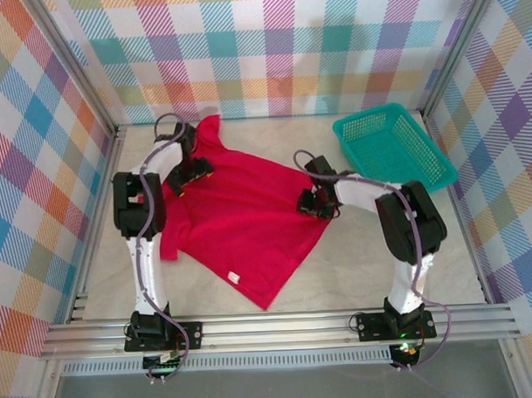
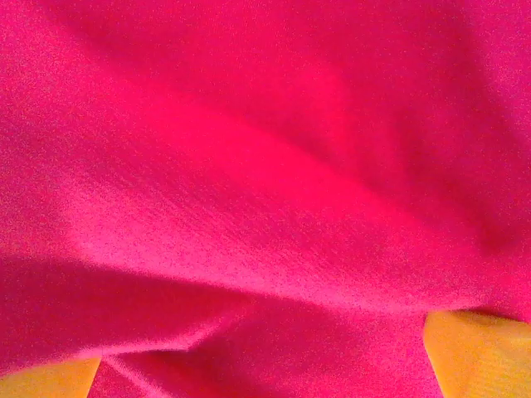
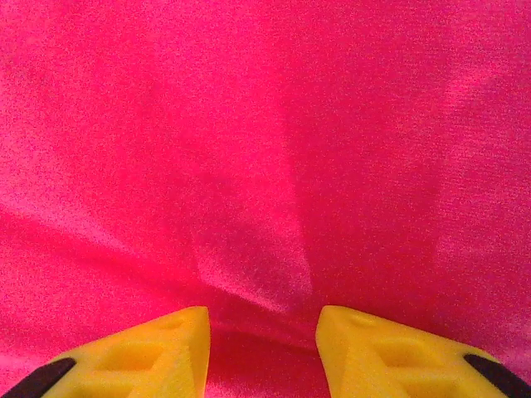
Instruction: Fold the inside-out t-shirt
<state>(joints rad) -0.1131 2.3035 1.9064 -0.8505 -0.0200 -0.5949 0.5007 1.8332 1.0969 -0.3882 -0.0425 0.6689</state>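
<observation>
Left pincer [image 2: 265, 365]: wide open over the inside-out t-shirt [image 1: 241, 222] (far left). Right pincer [image 3: 261, 347]: half open, cloth ridged between.

- We are seeing bright, even overhead light in the top view, leaving only soft, faint shadows on the table [image 1: 338, 271].
- We are getting grainy, soft-focus close-ups of the t-shirt [image 2: 265, 207] from both wrists, folds shading darker.
</observation>
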